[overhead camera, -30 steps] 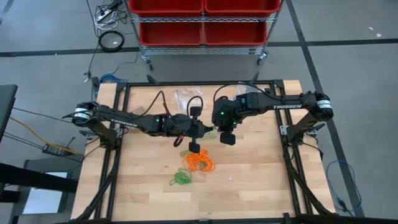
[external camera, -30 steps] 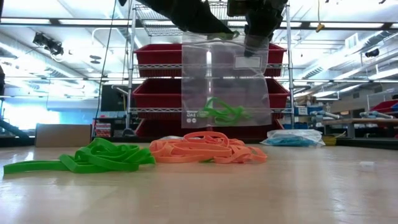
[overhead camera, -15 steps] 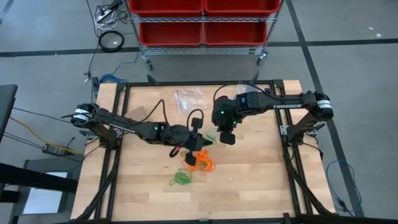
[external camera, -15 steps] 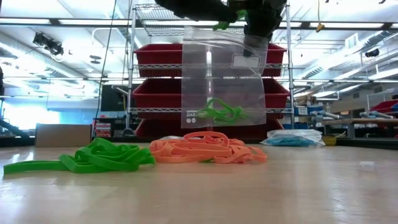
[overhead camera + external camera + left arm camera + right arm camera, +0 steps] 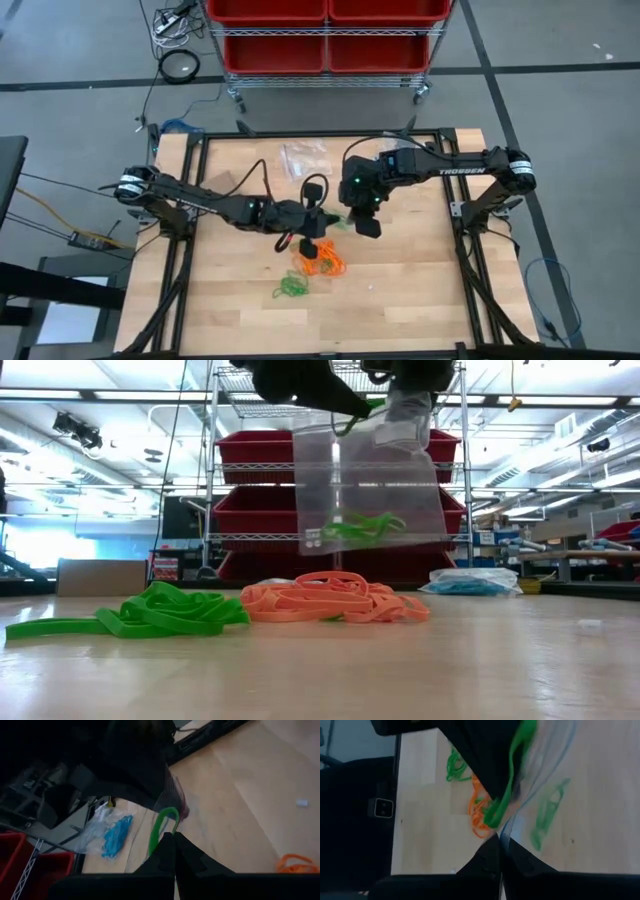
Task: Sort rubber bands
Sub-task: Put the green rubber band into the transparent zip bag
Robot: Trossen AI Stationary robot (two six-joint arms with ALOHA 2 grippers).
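Clear plastic bag [image 5: 375,485] in midair, red bins [image 5: 260,510] on wire shelving behind.

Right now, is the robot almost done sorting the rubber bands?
Not yet. Done: a few green bands already sit in the clear bag, and blue ones fill another bag at the back. In hand: the right tool holds the clear bag up while the left tool brings one green band to its mouth. Left: a green pile and an orange pile on the table.

Even overhead light on the table; wrist views dim, blurred, mostly shadowed
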